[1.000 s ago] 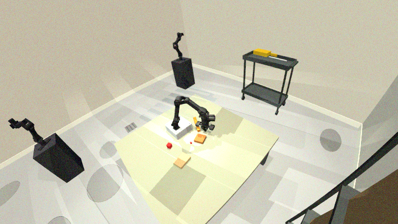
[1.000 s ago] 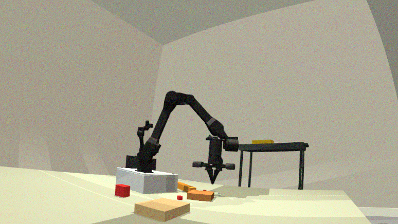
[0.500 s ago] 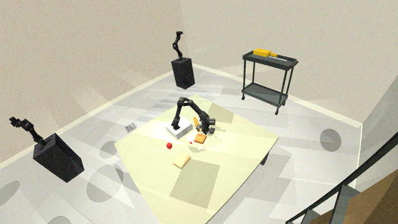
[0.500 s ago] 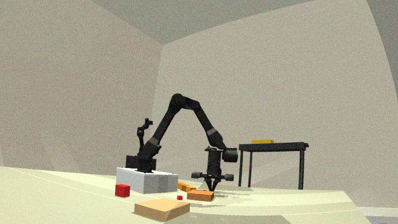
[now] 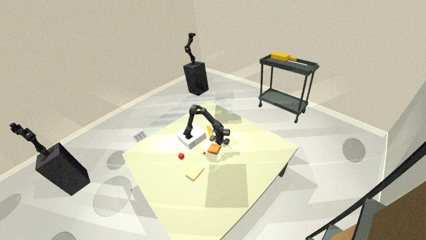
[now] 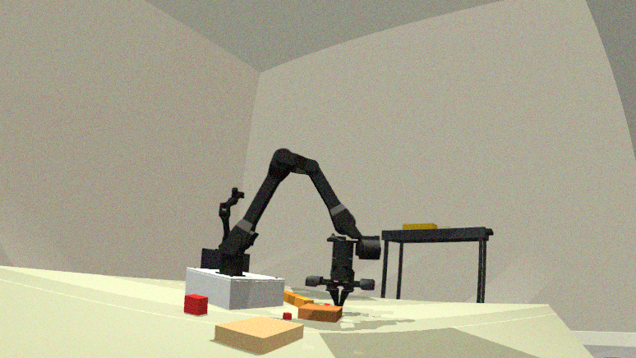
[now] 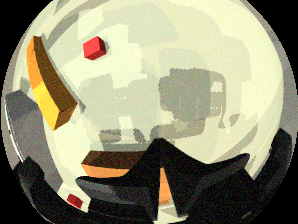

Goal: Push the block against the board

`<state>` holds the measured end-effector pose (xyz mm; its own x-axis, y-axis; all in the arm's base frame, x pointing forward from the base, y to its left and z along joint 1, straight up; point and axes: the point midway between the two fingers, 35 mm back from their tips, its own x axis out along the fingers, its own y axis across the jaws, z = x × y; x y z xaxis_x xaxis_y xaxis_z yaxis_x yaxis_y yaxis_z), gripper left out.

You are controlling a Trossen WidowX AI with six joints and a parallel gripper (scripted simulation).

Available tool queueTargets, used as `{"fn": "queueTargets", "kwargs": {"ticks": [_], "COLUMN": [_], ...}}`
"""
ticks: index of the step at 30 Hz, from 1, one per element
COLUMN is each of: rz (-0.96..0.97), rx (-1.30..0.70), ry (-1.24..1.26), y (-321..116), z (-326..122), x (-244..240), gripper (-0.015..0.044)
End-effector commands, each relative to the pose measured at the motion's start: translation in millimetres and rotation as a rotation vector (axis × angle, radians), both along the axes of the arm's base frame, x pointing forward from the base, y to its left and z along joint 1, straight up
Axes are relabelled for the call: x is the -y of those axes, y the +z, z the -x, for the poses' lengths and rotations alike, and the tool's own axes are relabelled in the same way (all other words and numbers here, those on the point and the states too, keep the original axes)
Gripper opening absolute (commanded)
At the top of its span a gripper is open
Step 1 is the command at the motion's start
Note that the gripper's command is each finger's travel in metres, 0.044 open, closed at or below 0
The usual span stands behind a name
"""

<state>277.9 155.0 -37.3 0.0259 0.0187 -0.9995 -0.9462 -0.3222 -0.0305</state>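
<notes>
The square orange block [image 5: 213, 148] [image 6: 319, 312] [image 7: 112, 169] lies flat on the pale table. The long yellow-orange board [image 5: 209, 130] [image 6: 297, 298] [image 7: 50, 85] lies a short way behind it, toward the arm's white base, with a gap between them. My gripper [image 5: 219, 142] [image 6: 340, 300] [image 7: 158, 141] is shut on nothing and points straight down. Its tips are low at the block's far right side, very near or touching it. In the wrist view the fingers hide part of the block.
A red cube [image 5: 180, 156] [image 6: 195, 305] [image 7: 94, 48] and a tiny red cube [image 5: 204, 152] [image 6: 287, 315] [image 7: 75, 200] lie near the block. A tan flat slab [image 5: 195, 172] [image 6: 258, 333] lies nearer the front. The white arm base [image 5: 191, 138] [image 6: 236, 291] is close behind. A dark cart [image 5: 287, 83] stands off the table.
</notes>
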Motion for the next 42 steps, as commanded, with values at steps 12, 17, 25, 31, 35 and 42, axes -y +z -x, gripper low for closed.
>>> {"fn": "queueTargets", "kwargs": {"ticks": [12, 17, 25, 31, 35, 42], "rz": [0.005, 0.006, 0.008, 0.007, 0.007, 0.006], "rx": [0.004, 0.004, 0.004, 0.004, 0.004, 0.004], "ry": [0.002, 0.002, 0.002, 0.002, 0.002, 0.002], "y": [0, 0, 0, 0, 0, 0], "z": [-10, -13, -17, -16, -15, -11], "x": [26, 34, 46, 44, 38, 26], "gripper": [0.0000, 0.0000, 0.0000, 0.0000, 0.0000, 0.0000]}}
